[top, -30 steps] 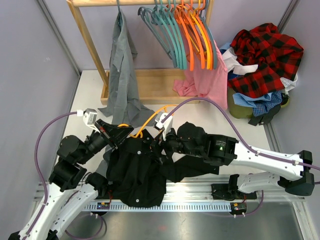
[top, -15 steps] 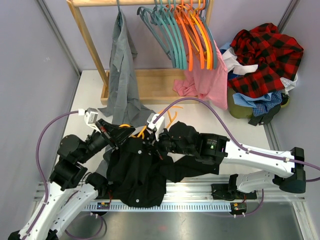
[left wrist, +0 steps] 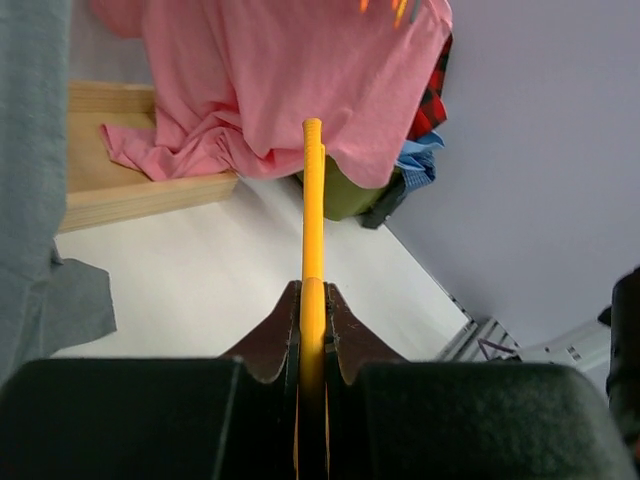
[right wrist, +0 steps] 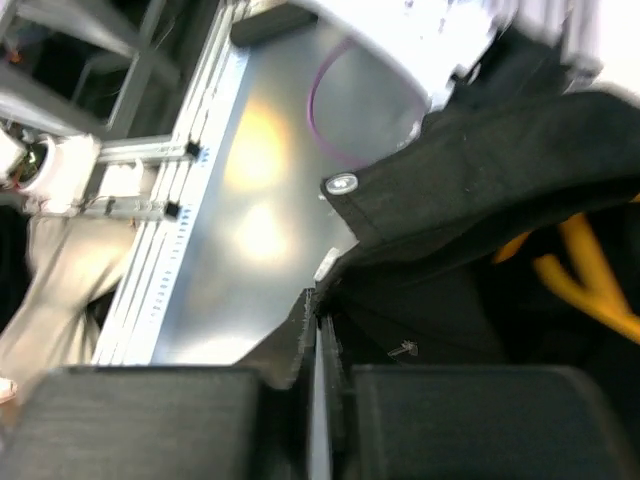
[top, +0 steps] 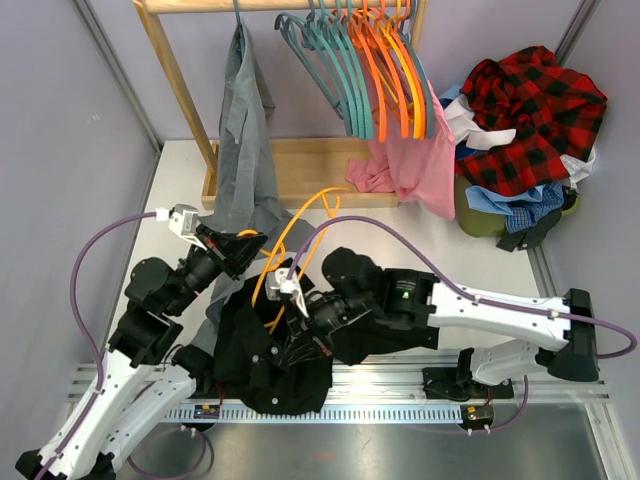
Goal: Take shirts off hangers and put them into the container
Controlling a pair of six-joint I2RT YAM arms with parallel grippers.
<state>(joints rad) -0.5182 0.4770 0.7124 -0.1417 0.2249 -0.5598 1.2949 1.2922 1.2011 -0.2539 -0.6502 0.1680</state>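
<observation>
In left pincer [left wrist: 312, 295], orange hanger [left wrist: 313, 200], right pincer [right wrist: 318, 302] nipping black shirt [right wrist: 480, 170]

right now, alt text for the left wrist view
The left gripper is shut on an orange hanger that runs straight up the middle. Behind it a pink garment drapes over a wooden tray on the white table, with a grey shirt at the left edge.

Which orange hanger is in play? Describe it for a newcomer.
Start at the wooden rack at the back, then drop to the black shirt bunched in front of it. The orange hanger sticks out of it, pinched by the left gripper, unlike the other hangers on the rail.
</observation>
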